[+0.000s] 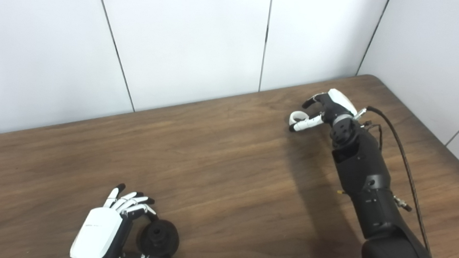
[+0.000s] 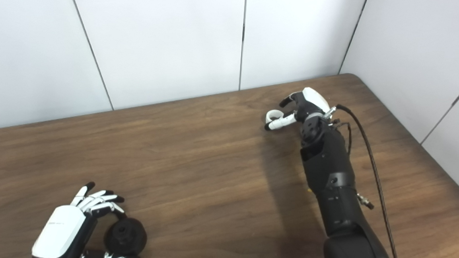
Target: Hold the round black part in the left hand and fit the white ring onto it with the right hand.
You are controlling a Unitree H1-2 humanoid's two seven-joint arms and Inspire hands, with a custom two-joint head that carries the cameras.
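Observation:
The round black part [image 1: 158,237] is held flat near the table's front left, its hub facing up. My left hand [image 1: 106,227] cups it from the left, thumb under it and fingers curled behind it, closed around the part. Far across the table at the back right, my right hand [image 1: 325,107] reaches down onto the white ring [image 1: 298,118]. Its thumb and fingers are still open around the ring, which sits at table level; whether it is lifted off the wood I cannot tell.
The brown wooden table [image 1: 227,164] stretches wide between the two hands. White wall panels [image 1: 187,38] close off the back and right. A black cable [image 1: 403,155] runs along my right forearm. The table's right edge lies close to the right arm.

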